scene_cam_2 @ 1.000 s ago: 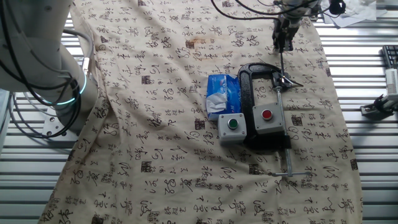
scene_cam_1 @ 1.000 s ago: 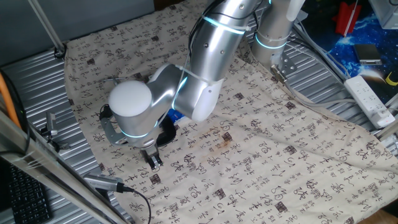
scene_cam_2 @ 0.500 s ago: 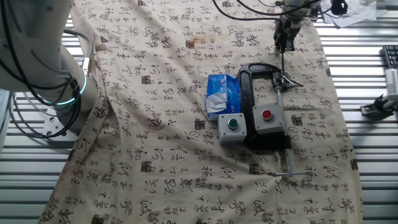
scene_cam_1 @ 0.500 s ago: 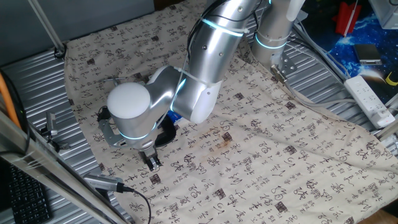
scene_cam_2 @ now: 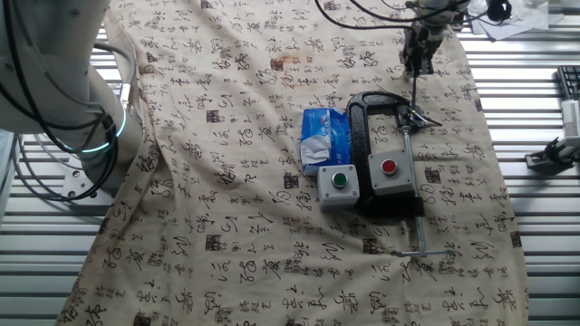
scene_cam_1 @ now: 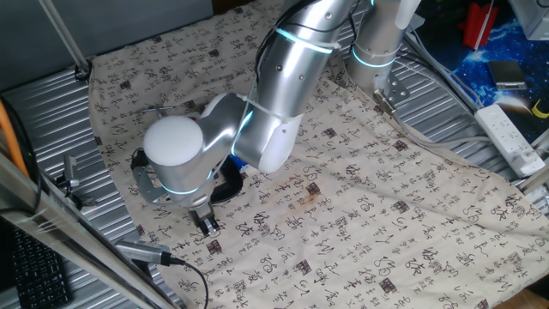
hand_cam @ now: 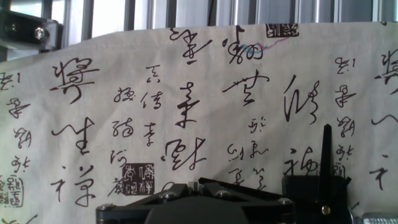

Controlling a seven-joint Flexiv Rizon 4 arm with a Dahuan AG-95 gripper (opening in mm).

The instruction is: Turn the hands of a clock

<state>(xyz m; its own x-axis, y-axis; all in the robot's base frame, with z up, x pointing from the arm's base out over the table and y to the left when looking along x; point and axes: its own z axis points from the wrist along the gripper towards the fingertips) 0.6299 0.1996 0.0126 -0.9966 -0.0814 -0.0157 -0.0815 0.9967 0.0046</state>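
In the hand view the clock (hand_cam: 311, 194) is a small black body at the lower right. One of its hands (hand_cam: 326, 158) points straight up over the printed cloth. A second thin black pointer (hand_cam: 239, 189) lies nearly level just beyond my fingertips. My gripper (hand_cam: 196, 185) sits at the bottom edge, its two fingers together with nothing between them. In the other fixed view my gripper (scene_cam_2: 417, 56) hovers just beyond the black C-clamp (scene_cam_2: 361, 122), whose jaw holds the clock (scene_cam_2: 417, 116). In one fixed view my gripper (scene_cam_1: 207, 224) is low over the cloth, and the arm hides the clock.
A grey box with a green button (scene_cam_2: 338, 185), a grey box with a red button (scene_cam_2: 390, 172) and a blue-and-white carton (scene_cam_2: 324, 138) lie next to the clamp. The clamp's silver rod (scene_cam_2: 414, 195) runs toward the cloth's near edge. Ribbed metal table (scene_cam_2: 535, 226) surrounds the cloth.
The arm's wrist has shifted slightly, carrying the gripper a little toward the cloth edge. The clamp, boxes and carton have not moved.
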